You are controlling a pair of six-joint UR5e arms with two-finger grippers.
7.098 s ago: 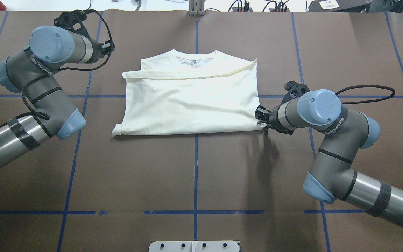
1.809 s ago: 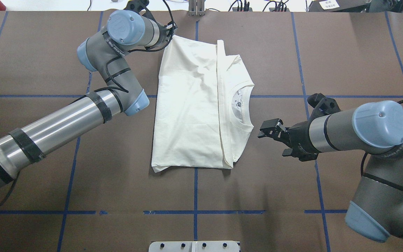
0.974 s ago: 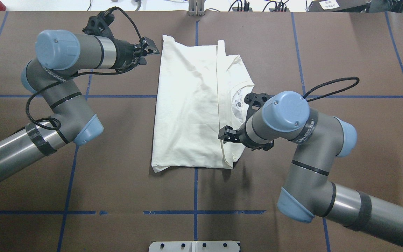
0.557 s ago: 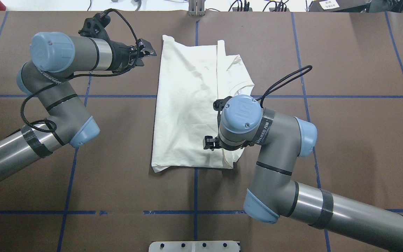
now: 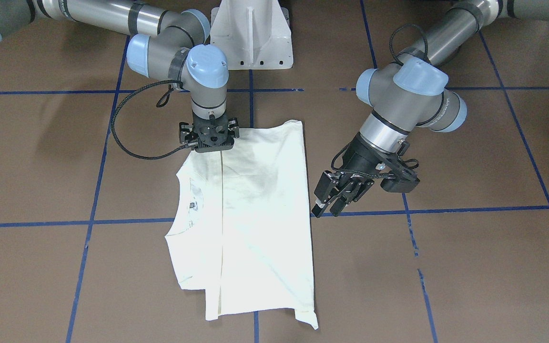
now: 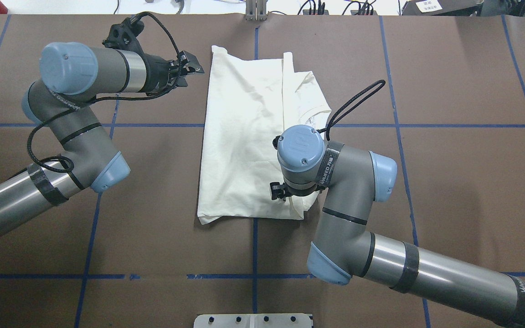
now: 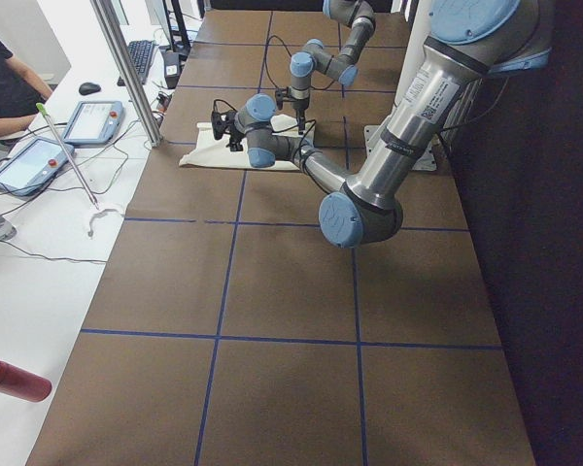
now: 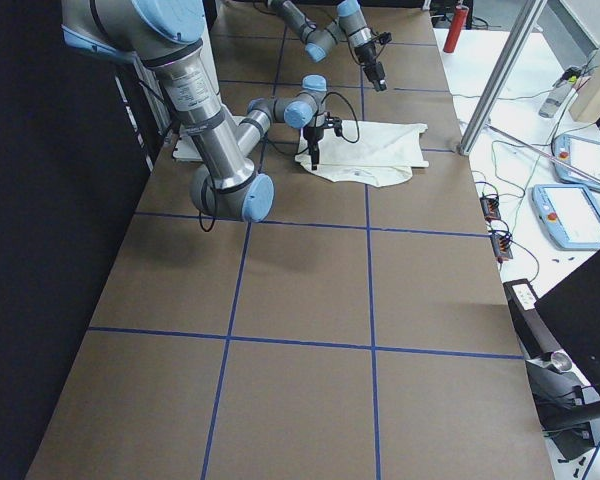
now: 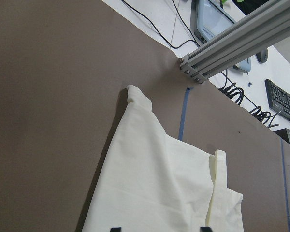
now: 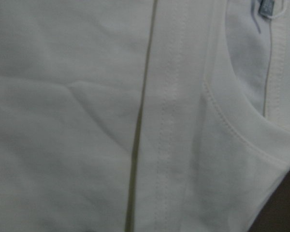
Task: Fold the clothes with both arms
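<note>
Folded shirt [image 6: 244,136], long axis running away from robot, neck facing its right, right gripper [image 5: 210,139] down on near end, can't tell its grip, left gripper [image 6: 195,69] spread beside far corner

Blue tape lines [image 6: 254,246] grid the brown table [image 6: 472,205].

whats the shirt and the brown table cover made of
T-shirt: looks like soft matte cream knit cotton; it creases, and the right wrist view shows stitched seams and a neckband. Table cover: seemingly matte brown paper or a similar sheet, no glare, marked with blue tape lines; hard to confirm.
</note>
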